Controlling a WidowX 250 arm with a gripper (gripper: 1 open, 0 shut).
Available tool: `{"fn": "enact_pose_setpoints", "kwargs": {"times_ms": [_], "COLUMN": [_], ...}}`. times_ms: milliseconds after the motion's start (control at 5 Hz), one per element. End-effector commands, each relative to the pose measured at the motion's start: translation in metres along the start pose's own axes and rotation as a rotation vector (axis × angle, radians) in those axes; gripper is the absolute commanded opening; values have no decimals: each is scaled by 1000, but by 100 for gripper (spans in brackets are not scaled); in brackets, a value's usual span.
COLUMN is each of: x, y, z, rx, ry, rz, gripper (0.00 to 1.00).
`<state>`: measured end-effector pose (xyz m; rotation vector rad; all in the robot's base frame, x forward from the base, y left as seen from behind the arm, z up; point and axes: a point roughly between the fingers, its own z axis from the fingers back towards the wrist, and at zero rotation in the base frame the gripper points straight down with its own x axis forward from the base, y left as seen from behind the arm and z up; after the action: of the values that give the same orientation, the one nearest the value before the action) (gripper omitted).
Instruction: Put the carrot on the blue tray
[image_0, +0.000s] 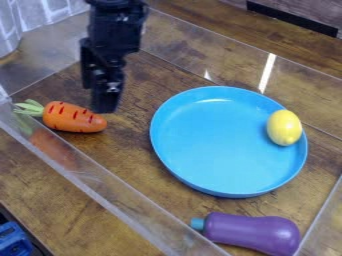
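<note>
We found the carrot (74, 118) lying on its side on the wooden table (134, 190), close to the wall of the clear bin (80, 165), with its green top toward the corner. It sat apart from the blue tray (214, 155), so we judged the task barely begun. The gripper (99, 92) hung just above and behind the carrot. Its two dark fingers were apart with nothing between them, spread, we supposed, to straddle the carrot's thickness. On the tray a lemon (283, 127) rested near the rim on the side away from the carrot, which left the middle bare. A purple eggplant (254, 233) lay on the table in front of the tray, out of the way. We judged that the next move called for a descent over the carrot's middle, minding the bin wall close by
</note>
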<state>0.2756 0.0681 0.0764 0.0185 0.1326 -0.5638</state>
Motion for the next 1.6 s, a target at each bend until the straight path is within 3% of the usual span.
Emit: {"fn": "enact_pose_setpoints", "kwargs": {"times_ms": [0,400,600,800,1200,1400], "x": [-17,-27,-22,-18,-28,-19], "y": [13,25,32,36,14,18], "z": [-3,-37,-49,-51,-53,-53], "rx": [44,72,92,106,110,111], "ry": [-3,27,38,37,27,23], "rz": [-27,5,-34,-64,-62,-48], "gripper": [100,100,100,100,100,100]}}
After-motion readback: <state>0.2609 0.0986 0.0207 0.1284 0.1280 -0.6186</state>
